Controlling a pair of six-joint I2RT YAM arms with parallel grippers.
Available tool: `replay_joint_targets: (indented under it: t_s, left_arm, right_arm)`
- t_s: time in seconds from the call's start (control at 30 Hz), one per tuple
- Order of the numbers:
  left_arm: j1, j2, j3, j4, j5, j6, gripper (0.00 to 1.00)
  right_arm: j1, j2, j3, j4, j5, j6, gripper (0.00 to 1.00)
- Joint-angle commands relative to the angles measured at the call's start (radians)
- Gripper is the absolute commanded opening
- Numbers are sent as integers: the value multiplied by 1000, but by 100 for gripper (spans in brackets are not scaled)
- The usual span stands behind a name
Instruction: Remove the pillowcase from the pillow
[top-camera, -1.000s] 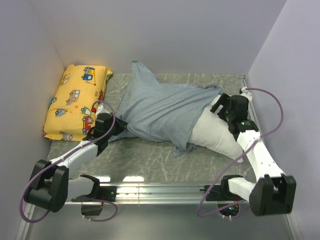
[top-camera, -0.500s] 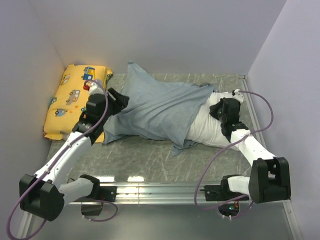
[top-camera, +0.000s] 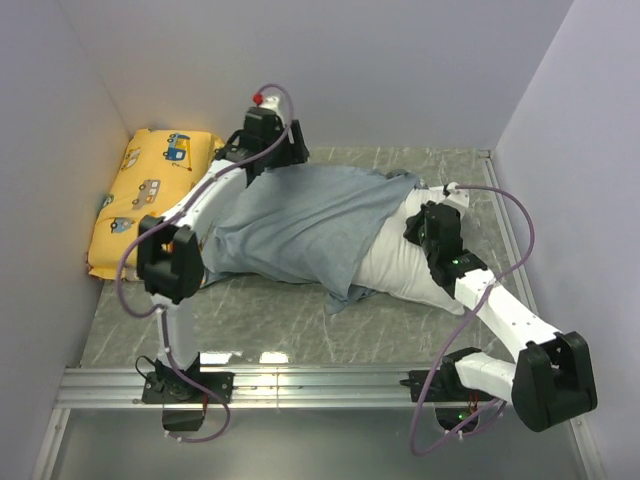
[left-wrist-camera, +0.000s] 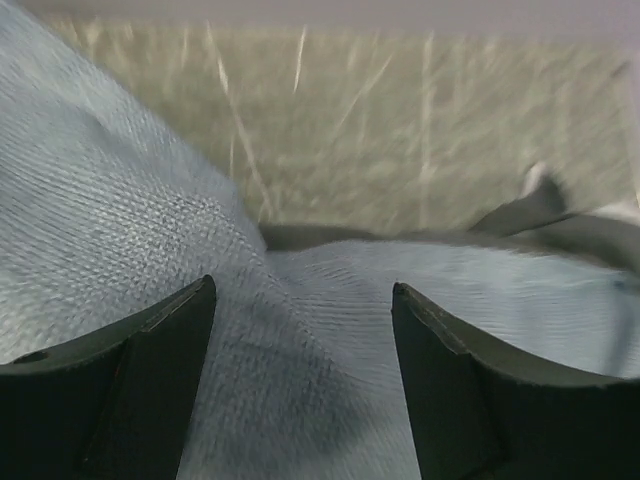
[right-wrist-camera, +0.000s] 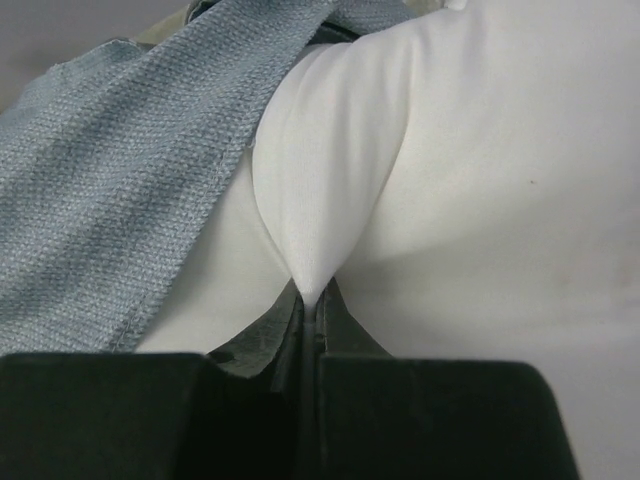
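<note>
Right wrist view shows the right gripper pinching the pillow, left gripper spread wide over the pillowcase

The pillowcase lies mid-table over the left part of the pillow, whose right end sticks out. A smaller pillow lies against the left wall. The left gripper is at the pillowcase's back edge, the right gripper on the pillow's bare end.

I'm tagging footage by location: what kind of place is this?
Probably a robot lab test cell, not a bedroom: plain walls box in a marble-patterned table, two arms sit on a metal rail, and the pillow and pillowcase look like props.
</note>
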Motion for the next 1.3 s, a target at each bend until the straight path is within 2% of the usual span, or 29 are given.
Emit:
replay_joint_targets:
  t_s: [0.0,0.1,0.2,0.23,0.3,0.33,0.37,0.5,0.6,0.83,0.97,1.13,1.2,1.27]
  left_arm:
    - [-29,88,141,-215,51,95,76]
    - [-52,82,112,-211,32,88,77]
    - [-55,69,86,-199,25,80,68]
    - [-55,72,86,-205,26,82,52]
    - [-59,75,83,-206,24,88,32]
    - [-61,75,80,-211,11,86,11]
    - [-59,76,83,-215,-3,86,1]
    - [-50,47,77,-219,-124,77,0]
    - [5,-14,61,-199,-178,50,0]
    - [245,-180,55,-174,-221,-25,0]
    - [355,-269,-23,-136,-255,-91,0]
    - [511,-385,-169,-50,-184,-177,0]
    - [514,-381,-184,-48,-164,-162,0]
    - [510,-352,-201,-57,-82,-167,0]
  right_arm:
    - [20,-18,-7,-132,15,-37,0]
    - [20,-20,18,-155,23,-43,0]
    - [20,-21,45,-178,24,-49,0]
    - [20,-23,51,-183,26,-51,0]
    - [20,-26,70,-196,33,-57,0]
    - [20,-28,76,-201,39,-57,0]
    - [20,-29,91,-207,52,-63,0]
    - [19,-35,128,-250,87,-71,0]
    - [3,-46,149,-272,107,-74,0]
    - [-174,-116,177,-322,32,-60,0]
    - [-240,-109,224,-356,43,-48,0]
    - [-371,-118,234,-368,-14,-25,0]
    - [-374,-135,231,-364,-37,-15,0]
    - [-373,-143,231,-362,-56,-14,0]
